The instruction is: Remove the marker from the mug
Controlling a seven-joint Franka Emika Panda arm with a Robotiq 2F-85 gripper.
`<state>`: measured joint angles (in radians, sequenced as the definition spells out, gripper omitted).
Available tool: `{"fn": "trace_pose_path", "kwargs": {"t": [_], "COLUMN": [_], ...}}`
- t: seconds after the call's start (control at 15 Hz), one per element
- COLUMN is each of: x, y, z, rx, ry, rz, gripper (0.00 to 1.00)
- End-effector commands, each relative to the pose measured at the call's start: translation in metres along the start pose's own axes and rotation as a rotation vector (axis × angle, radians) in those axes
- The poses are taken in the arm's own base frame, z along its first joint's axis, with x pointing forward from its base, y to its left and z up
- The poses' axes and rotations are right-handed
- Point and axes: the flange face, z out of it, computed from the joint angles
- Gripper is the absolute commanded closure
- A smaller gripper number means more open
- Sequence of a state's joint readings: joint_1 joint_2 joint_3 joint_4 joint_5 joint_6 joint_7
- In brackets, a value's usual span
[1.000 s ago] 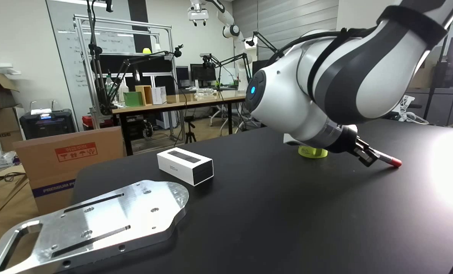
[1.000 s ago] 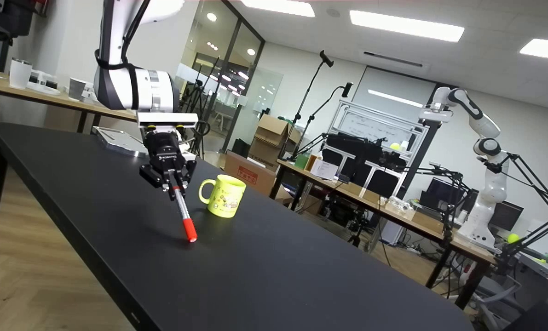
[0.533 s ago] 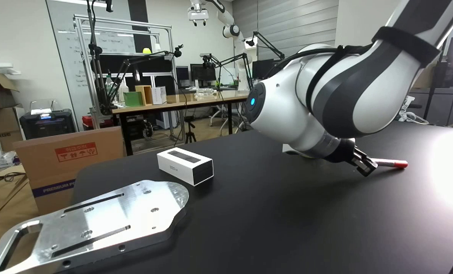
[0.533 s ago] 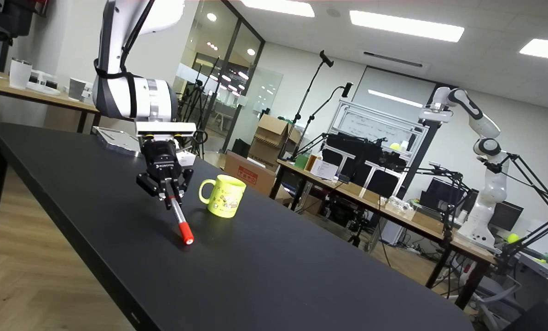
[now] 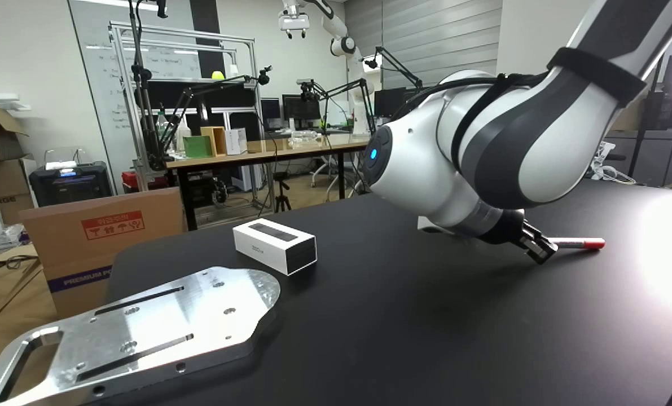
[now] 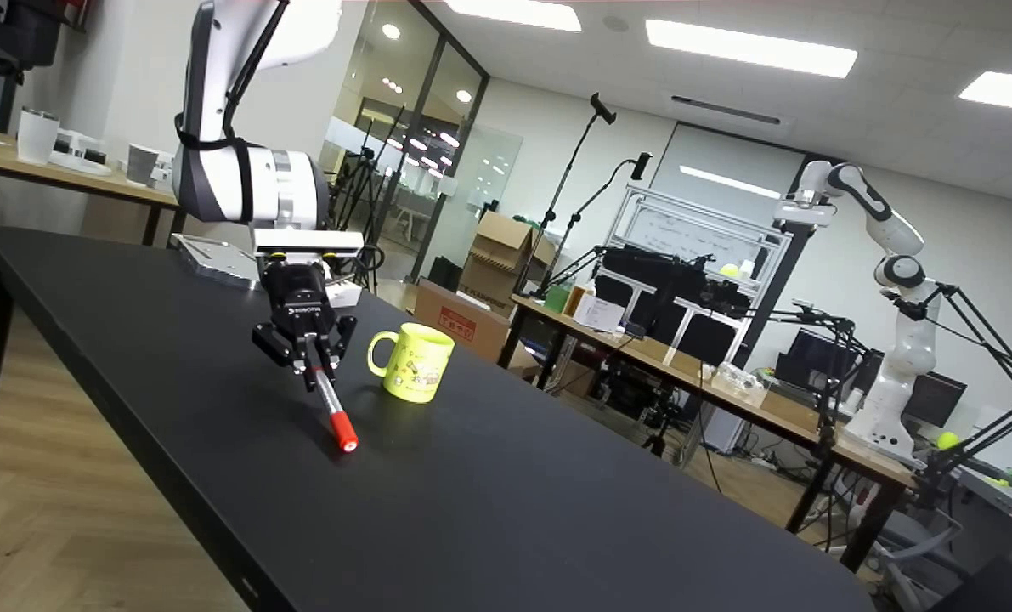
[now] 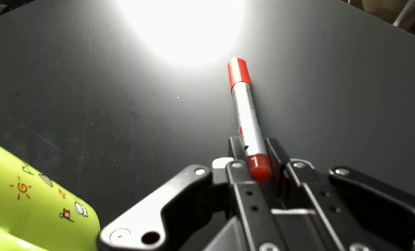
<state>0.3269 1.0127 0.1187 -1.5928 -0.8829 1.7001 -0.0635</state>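
Thin cylindrical silver marker with red ends [image 7: 248,115] is in the black two-finger hand [image 7: 254,141], pinched near one end, fingers snug along both sides of the barrel.

Main change vs a second ago: marker was pitched down, capped end lowest. Now it's near level, right at the flat black desk [image 6: 556,493]. Can't tell if the full barrel touches. Capped end looks unmoved since half a second ago; the hand has dropped only slightly since then.

White-and-grey robot arm [image 5: 493,135] is lower than a second ago.

Bright yellow-green mug with printed cartoons and a handle [image 6: 418,364] hasn't moved: upright on the desk, near the marker but apart from it, handle toward the hand. Marker is outside it. In an exterior view the arm now hides the mug; a strip of it showed there a second ago.

White rectangular box with a dark end [image 5: 275,243] and slotted silver metal plate [image 5: 166,316]: same spots.
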Motion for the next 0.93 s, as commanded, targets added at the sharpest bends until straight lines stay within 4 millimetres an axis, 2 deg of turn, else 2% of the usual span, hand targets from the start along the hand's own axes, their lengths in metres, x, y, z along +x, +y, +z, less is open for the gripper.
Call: {"fn": "trace_pose_path", "kwargs": {"t": [0.0,0.4,0.47,0.53,0.8,0.87], "x": [0.007,0.008,0.008,0.009,0.011,-0.010], "y": [0.006,0.007,0.007,0.007,0.011,0.014], "z": [0.001,0.001,0.001,0.001,0.001,-0.022], "rx": [0.021,0.033,0.037,0.035,0.027,0.025], "ry": [0.020,0.025,0.029,0.037,0.077,0.085], "rz": [-0.006,-0.008,-0.005,-0.004,0.015,0.020], "gripper": [0.95,0.95,0.55,0.54,0.29,0.23]}}
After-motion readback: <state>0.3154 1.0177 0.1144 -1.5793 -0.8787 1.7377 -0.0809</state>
